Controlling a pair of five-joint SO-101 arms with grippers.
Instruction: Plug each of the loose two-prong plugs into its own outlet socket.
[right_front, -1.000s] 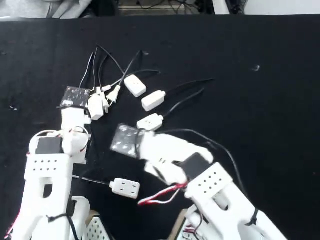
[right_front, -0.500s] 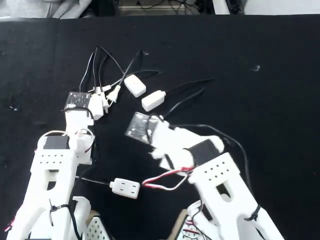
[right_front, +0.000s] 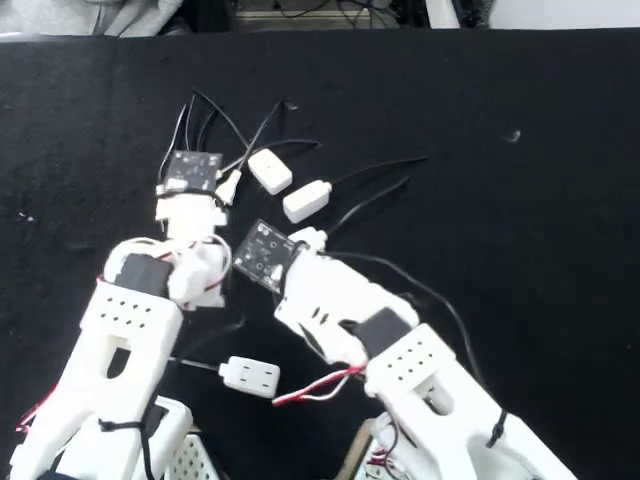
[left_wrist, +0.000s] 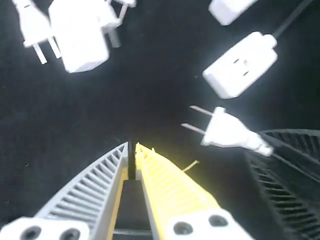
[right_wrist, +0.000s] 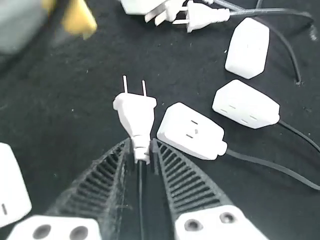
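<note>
The right gripper (right_wrist: 141, 148) pinches one two-prong plug (right_wrist: 135, 112) by its tail. Just beside that plug lie three outlet sockets (right_wrist: 190, 131). Past its prongs lie perhaps two loose plugs (right_wrist: 200, 17). The left gripper (left_wrist: 131, 147), near it, is closed and empty.

You have four sockets (right_front: 307, 200): three from table (right_front: 520, 200) centre toward 11 o'clock, one toward 7. Count three plugs (left_wrist: 31, 31), one held, plus one pronged adapter (left_wrist: 80, 37) at 10 o'clock, and two arms (right_front: 120, 330).
</note>
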